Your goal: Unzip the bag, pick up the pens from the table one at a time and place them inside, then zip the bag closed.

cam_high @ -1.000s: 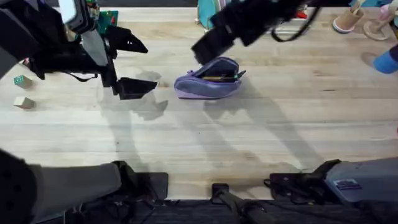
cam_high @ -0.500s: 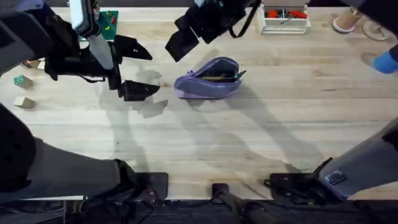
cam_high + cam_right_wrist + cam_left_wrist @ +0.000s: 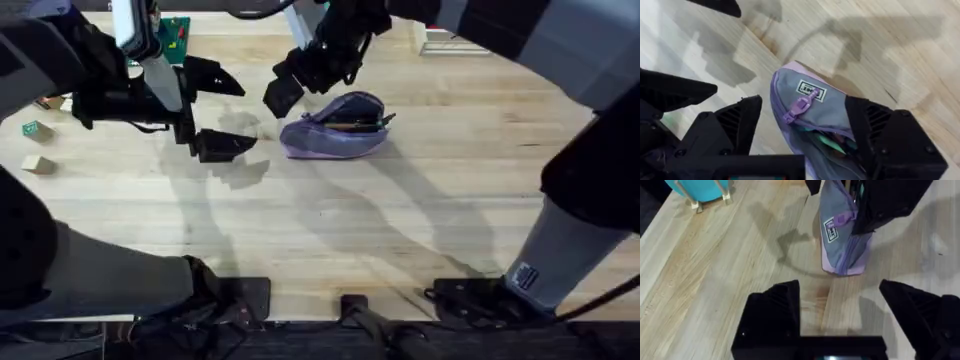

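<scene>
The lavender bag (image 3: 335,130) lies on the table (image 3: 400,220) at mid-back, its zipper open. Pens (image 3: 352,125) show inside the opening; a green one (image 3: 833,143) is seen through the gap. My right gripper (image 3: 283,92) reaches in from the far right and hovers at the bag's left end. It (image 3: 805,132) is open, and its fingers straddle that end of the bag (image 3: 812,117), with the purple zipper pull (image 3: 800,105) between them. My left gripper (image 3: 222,110) is open and holds nothing, a short way left of the bag (image 3: 842,245).
Small blocks (image 3: 37,128) and a tan cube (image 3: 38,165) lie at the far left. A green box (image 3: 172,35) stands at the back left and a white tray (image 3: 455,40) at the back right. A teal object (image 3: 695,187) sits beyond the bag.
My right arm has swung left and down, from above the bag's far side to its left end. The left gripper and the bag have stayed in place.
</scene>
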Controlling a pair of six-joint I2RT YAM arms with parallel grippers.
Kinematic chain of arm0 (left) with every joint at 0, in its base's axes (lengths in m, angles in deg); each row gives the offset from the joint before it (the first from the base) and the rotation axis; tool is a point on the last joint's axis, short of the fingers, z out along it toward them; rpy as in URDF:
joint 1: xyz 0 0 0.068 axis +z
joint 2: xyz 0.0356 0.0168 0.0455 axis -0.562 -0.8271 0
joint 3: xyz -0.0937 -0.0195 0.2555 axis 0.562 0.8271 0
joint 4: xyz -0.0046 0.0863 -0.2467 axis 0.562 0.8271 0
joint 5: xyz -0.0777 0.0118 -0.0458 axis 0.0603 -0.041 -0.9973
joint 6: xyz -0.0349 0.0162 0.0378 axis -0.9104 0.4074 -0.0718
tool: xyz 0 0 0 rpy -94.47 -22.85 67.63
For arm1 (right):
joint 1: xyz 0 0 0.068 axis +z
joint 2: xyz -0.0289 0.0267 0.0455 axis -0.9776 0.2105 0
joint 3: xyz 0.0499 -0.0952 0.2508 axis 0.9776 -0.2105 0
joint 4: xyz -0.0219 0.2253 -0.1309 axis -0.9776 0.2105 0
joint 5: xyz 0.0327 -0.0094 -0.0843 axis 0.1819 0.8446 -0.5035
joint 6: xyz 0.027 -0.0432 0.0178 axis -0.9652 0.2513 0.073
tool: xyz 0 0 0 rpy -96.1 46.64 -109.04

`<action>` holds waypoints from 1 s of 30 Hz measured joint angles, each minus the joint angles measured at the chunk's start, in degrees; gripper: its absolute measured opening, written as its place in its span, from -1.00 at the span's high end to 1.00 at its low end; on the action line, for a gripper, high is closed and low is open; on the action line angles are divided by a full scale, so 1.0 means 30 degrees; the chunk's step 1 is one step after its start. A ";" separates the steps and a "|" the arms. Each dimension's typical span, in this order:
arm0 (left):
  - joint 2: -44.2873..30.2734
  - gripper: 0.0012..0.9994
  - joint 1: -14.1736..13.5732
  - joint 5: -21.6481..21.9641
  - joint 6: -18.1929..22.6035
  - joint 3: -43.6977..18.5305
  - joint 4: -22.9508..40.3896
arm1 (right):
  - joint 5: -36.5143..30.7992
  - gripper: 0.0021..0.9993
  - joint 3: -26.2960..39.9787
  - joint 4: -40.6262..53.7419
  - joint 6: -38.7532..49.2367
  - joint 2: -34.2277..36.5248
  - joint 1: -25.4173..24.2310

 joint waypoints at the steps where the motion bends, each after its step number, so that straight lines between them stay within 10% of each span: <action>1: 0.0000 -0.99 0.0000 0.0000 -0.0005 0.0000 -0.0007 | -0.0027 -0.99 0.0000 0.0000 -0.0007 0.0007 0.0000; 30: 0.0000 -0.99 0.0002 0.0000 0.0000 0.0000 -0.0007 | -0.1202 -0.84 0.0014 0.1351 -0.2291 0.0561 -0.0022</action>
